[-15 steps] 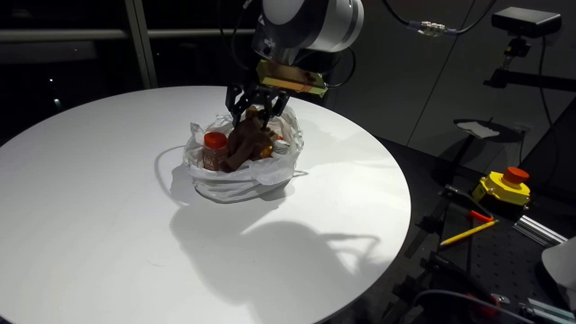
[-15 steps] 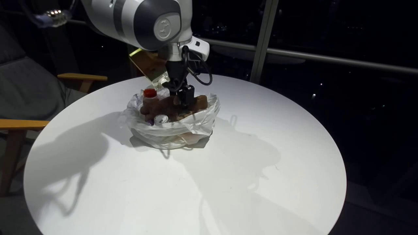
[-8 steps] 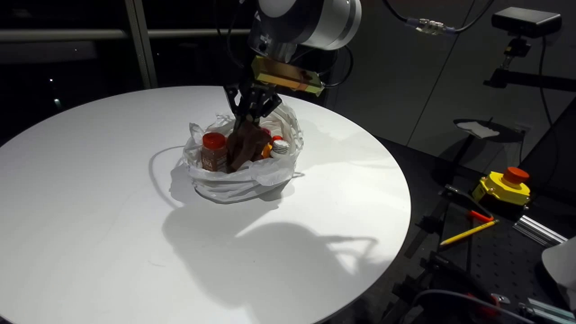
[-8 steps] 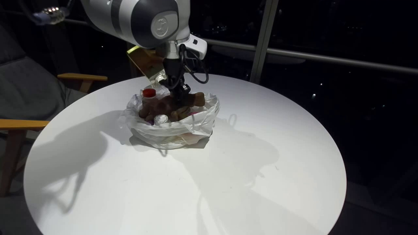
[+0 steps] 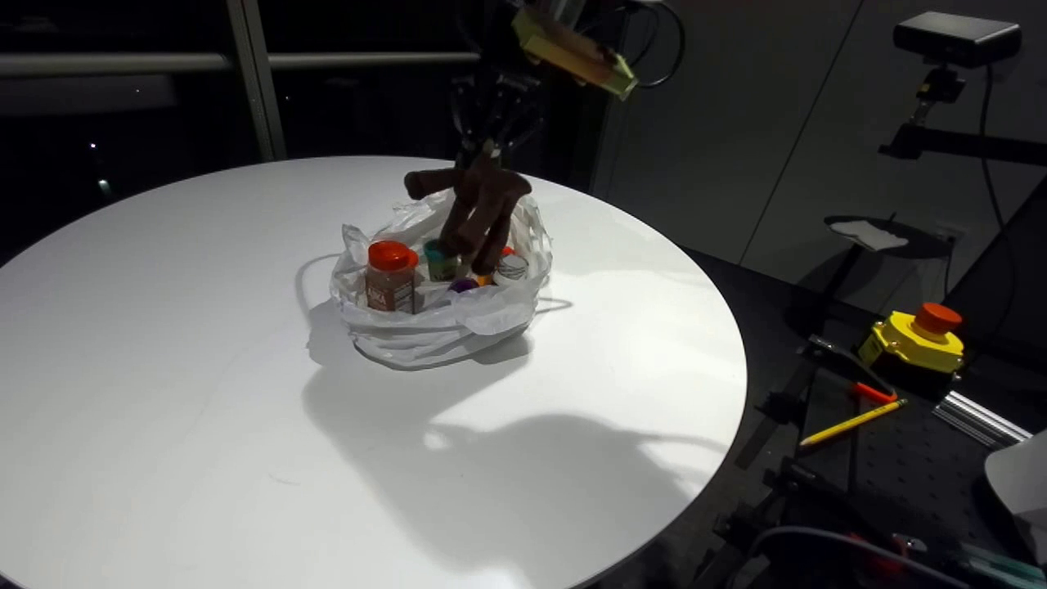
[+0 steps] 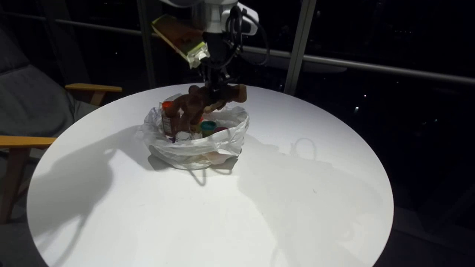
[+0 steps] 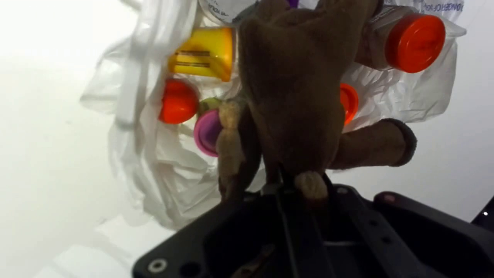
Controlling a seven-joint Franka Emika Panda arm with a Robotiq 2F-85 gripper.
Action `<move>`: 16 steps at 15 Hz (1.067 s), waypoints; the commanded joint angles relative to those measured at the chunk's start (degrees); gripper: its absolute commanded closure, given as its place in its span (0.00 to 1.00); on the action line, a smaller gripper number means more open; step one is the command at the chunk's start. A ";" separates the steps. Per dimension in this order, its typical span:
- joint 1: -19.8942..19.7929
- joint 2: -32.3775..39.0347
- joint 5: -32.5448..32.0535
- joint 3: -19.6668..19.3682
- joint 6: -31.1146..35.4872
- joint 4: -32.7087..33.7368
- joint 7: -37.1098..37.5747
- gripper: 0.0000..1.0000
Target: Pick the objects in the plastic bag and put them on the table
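A brown plush toy (image 5: 488, 204) hangs from my gripper (image 5: 481, 157), which is shut on it; its legs dangle just over the white plastic bag (image 5: 409, 339). The bag stands on the round white table (image 5: 188, 384). Inside it are a red-lidded jar (image 5: 389, 282), a teal-topped tub (image 6: 208, 127) and a white-capped container (image 5: 512, 267). From above, the wrist view adds a yellow tub (image 7: 202, 52), a red lid (image 7: 178, 102) and a pink lid (image 7: 206, 132). The plush covers the bag's middle there.
Beside the table, in an exterior view, are a yellow emergency-stop box (image 5: 912, 342), a pencil (image 5: 851, 424) and a camera on a stand (image 5: 957, 39). A chair with wooden armrests (image 6: 26, 141) stands close to the table edge.
The jaws have come together on the plush toy and the arm has risen, lifting it up from among the other objects. Tubs beneath it now show; the bag stays in place.
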 commanded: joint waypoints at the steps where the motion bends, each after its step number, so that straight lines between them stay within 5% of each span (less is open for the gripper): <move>1: -6.02 -11.95 6.14 1.36 -9.94 -6.41 -11.91 0.95; 7: -10.89 -18.81 5.03 -8.58 -29.05 -9.11 -27.44 0.97; 12: -12.24 -12.52 9.79 -11.70 -27.34 -7.15 -38.26 0.97; 16: -12.44 -7.71 15.91 -9.86 -17.16 -6.87 -40.49 0.96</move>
